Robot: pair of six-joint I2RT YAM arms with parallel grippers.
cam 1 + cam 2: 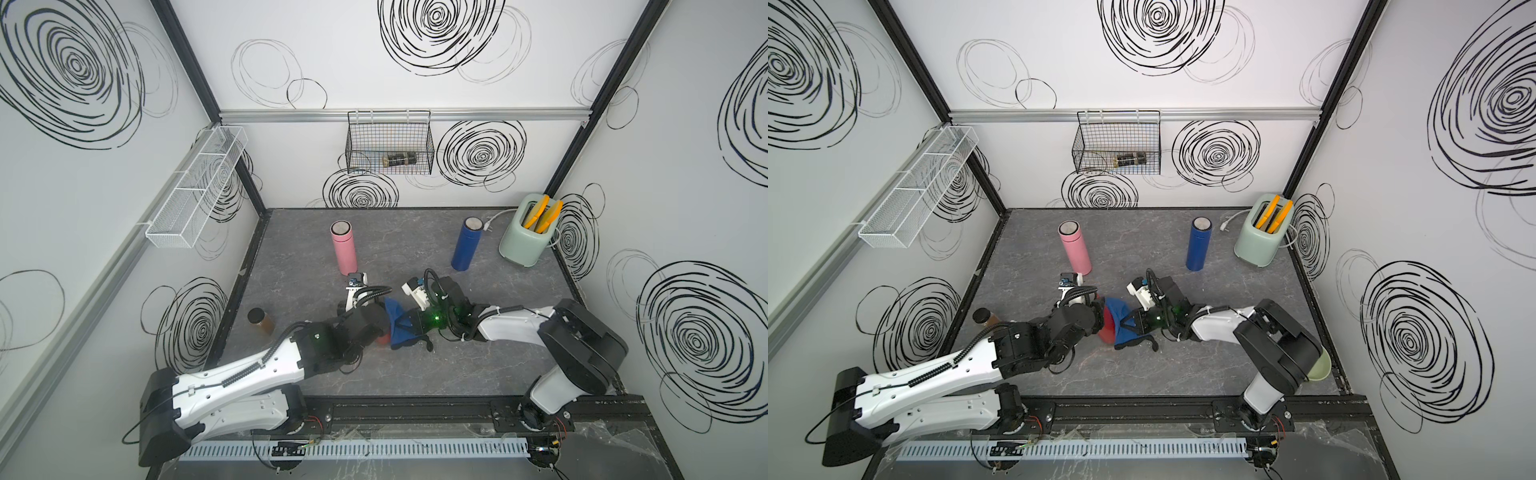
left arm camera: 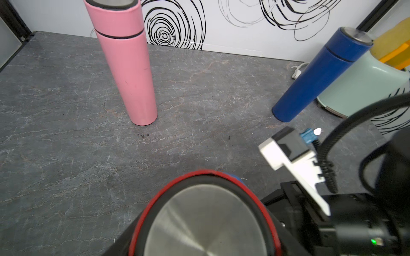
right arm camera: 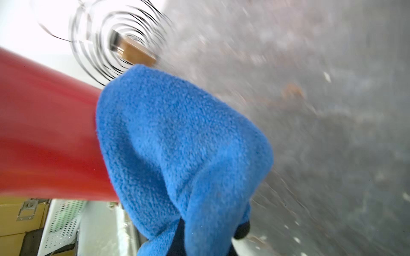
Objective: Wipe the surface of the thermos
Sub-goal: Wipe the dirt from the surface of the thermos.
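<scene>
The left gripper (image 1: pixel 1099 321) clamps the red thermos (image 1: pixel 1107 331) steady so the right gripper (image 1: pixel 1128 327), pinched shut on the cloth (image 1: pixel 1119 313), can rub its side.

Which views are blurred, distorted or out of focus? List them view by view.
Right wrist: motion blur smears the red thermos and the tabletop, while the blue cloth is fairly sharp. Left wrist: the pink thermos is crisp, the red thermos's lid close to the lens is soft, and wide-angle distortion makes it and the blue thermos lean apart. Both top views: sharp, evenly lit, no strong glare.
</scene>
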